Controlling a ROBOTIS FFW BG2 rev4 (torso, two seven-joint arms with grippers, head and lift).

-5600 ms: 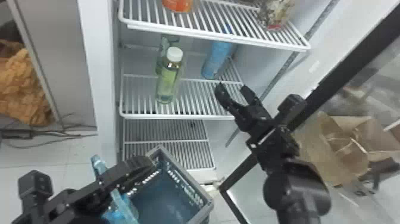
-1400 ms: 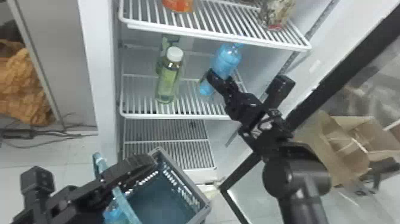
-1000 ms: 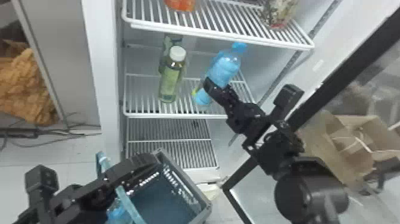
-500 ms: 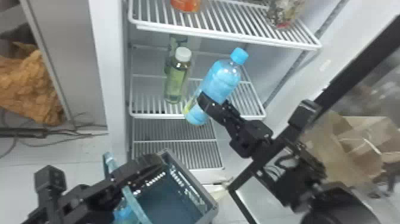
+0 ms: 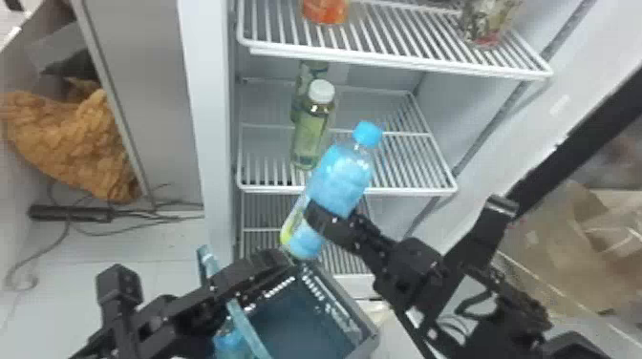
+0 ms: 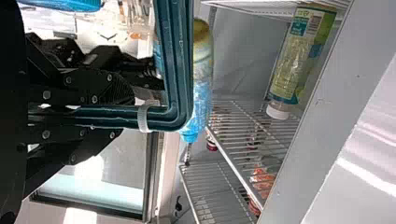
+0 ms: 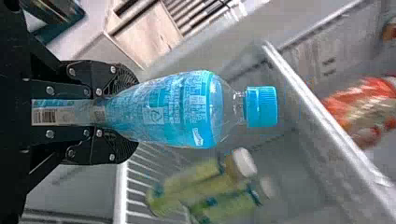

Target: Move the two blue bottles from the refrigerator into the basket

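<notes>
In the head view, my right gripper (image 5: 329, 222) is shut around the lower half of a blue bottle (image 5: 345, 174), tilted cap-up in front of the middle shelf, with its base near the basket's far rim. In the right wrist view that bottle (image 7: 173, 112) lies between the fingers of my right gripper (image 7: 122, 114). My left gripper (image 5: 262, 272) is at the basket (image 5: 365, 329); in the left wrist view my left gripper (image 6: 116, 114) is shut on the teal basket handle (image 6: 177, 60). Another blue bottle (image 5: 230, 343) shows partly behind the handle at the basket's near left.
Two green bottles, one a green bottle (image 5: 308, 138) in front, stand on the middle shelf (image 5: 411, 191). The upper shelf (image 5: 401, 67) holds an orange item (image 5: 325, 10) and a patterned container (image 5: 487, 24). The fridge door's dark frame (image 5: 573, 133) runs along the right.
My right gripper closed on the blue bottle and lifted it off the middle shelf, bringing it forward and down toward the basket. The left gripper has stayed at the basket; the head view has shifted slightly.
</notes>
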